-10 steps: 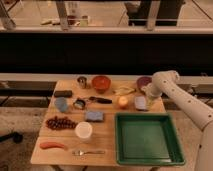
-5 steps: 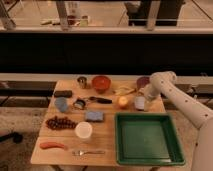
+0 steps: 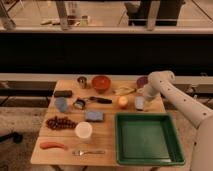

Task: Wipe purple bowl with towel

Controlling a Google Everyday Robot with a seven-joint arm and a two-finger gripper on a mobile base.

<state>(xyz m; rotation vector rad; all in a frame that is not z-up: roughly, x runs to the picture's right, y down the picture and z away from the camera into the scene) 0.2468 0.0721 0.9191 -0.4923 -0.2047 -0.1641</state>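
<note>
The purple bowl [image 3: 141, 81] sits at the table's far right edge, partly hidden behind my white arm. The towel [image 3: 138, 103], a small pale grey-blue cloth, lies in front of the bowl, just beyond the middle of the green tray's far edge. My gripper [image 3: 146, 102] hangs down from the bent arm and is right at the towel's right side, touching or nearly touching it. It is in front of the bowl, not over it.
A green tray [image 3: 148, 158] fills the near right. An orange-red bowl [image 3: 101, 83], metal cup [image 3: 82, 81], banana [image 3: 125, 90] and orange ball [image 3: 122, 101] lie left of the gripper. A blue-grey pad [image 3: 94, 116], blue-grey cup [image 3: 61, 104], grapes [image 3: 61, 122] and white cup [image 3: 83, 130] lie farther left.
The gripper has dipped slightly lower at the towel. The bowl and the other objects have not moved.
</note>
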